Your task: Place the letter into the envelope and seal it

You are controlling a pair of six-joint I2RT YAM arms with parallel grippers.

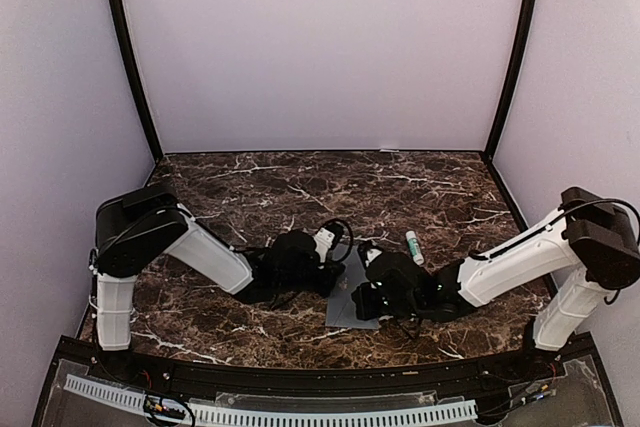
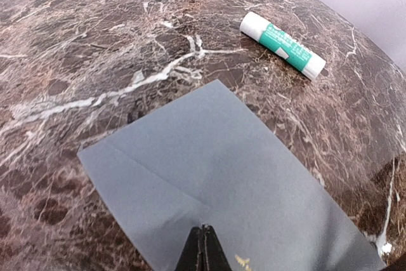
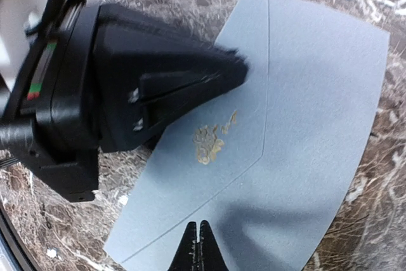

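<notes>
Left pincer point(image 2: 203, 247) and right pincer point(image 3: 198, 249) clenched over a flat blue-grey paper envelope point(image 2: 222, 169) on the dark marble worktop point(image 1: 250, 187)
The envelope lies between the arms, its triangular flap folded down and marked with a small gold smudge point(image 3: 212, 138). Both pincers reach over it from opposite sides, jaws pressed together, gripping nothing. A white-and-green glue stick point(image 2: 282, 44) lies on the marble near the envelope's far corner, not touching it

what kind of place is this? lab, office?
Probably a robot lab test booth: pale walls with black corner posts enclose a marble-patterned tabletop. The left arm and right arm are mounted at its near edge, working over an envelope beside a glue stick.
</notes>
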